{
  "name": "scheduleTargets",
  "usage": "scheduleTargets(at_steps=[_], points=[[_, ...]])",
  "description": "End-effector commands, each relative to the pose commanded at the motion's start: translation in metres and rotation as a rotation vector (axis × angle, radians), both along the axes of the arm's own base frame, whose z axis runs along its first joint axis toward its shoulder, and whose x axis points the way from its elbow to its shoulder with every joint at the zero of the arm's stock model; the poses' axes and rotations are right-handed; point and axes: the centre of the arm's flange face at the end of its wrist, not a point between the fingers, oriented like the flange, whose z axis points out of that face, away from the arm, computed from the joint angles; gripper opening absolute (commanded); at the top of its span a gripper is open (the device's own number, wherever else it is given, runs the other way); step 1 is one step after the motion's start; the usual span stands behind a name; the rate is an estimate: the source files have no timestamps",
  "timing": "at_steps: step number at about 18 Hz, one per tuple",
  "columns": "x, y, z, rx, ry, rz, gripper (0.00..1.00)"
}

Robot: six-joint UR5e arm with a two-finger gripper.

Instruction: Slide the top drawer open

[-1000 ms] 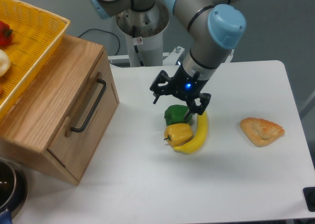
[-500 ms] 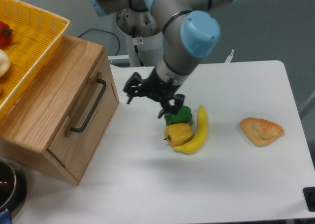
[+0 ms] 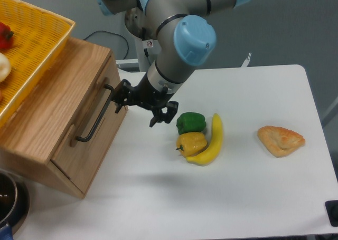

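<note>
One white counter [image 3: 253, 198] fills most of the view, smooth and matte, with a rounded far-right corner; behind it the room shows only a plain grey-blue wall. At the far edge stands the robot's metal base column [image 3: 153, 39], with a black cable [image 3: 113, 39] trailing along the counter's far edge to its left.

On the left sits a light-oak wooden cabinet [image 3: 47, 103], turned at an angle. Its top drawer [image 3: 87, 129] faces right and toward the near side, its front flush with the casing, closed. A long black bar handle [image 3: 95, 116] runs along the front panel. A yellow woven basket [image 3: 31, 45] rests on the cabinet's top and holds a red pepper [image 3: 4, 35] and a pale round item [image 3: 2, 67], both cut off by the left edge.

The tool [image 3: 142, 103] hangs just right of the handle's far end, its two black fingers spread apart with nothing between them. One finger [image 3: 122, 92] is close beside the handle's far end; whether it touches cannot be told.

Near the middle of the counter lie a green bell pepper [image 3: 190, 122], a yellow bell pepper [image 3: 191, 143] just nearer, and a banana [image 3: 211, 142] curving along their right sides, touching only the yellow one. Well to the right lies a golden pastry turnover [image 3: 281, 140]. A dark pot rim [image 3: 10, 203] shows at the near-left corner, and a small black object [image 3: 332, 212] at the near-right edge.
</note>
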Motion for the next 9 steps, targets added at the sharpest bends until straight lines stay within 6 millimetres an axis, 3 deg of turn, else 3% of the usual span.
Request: scheduleTargets(at_steps=[5,9], points=[[0.021,0.012,-0.002,-0.012,-0.010,-0.020,1.00],[0.024,0.013,-0.007,-0.021,-0.017,-0.018,1.00]])
